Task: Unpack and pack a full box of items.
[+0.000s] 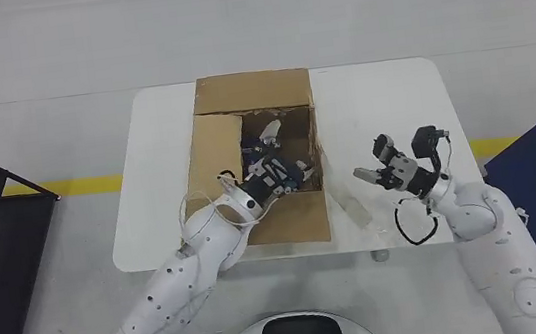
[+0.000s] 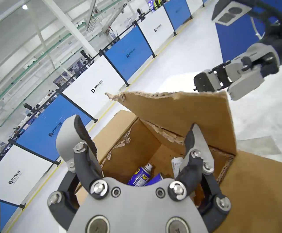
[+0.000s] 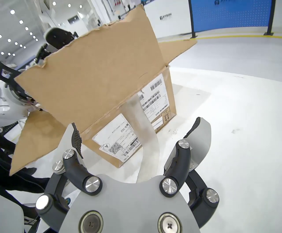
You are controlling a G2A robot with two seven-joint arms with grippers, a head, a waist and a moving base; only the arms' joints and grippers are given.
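Top view: box [image 1: 251,93] on white table [image 1: 381,103]

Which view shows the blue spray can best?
Left wrist view: the spray can lies inside the box. From the top, the left gripper mostly covers it; from the right wrist, the box wall hides it.

Box [image 1: 259,158] set mid-table [image 1: 381,103], spray can [image 2: 141,176] lying inside, left gripper [image 2: 137,134] held over the opening, right gripper [image 1: 373,159] placed at box's 3 o'clock.
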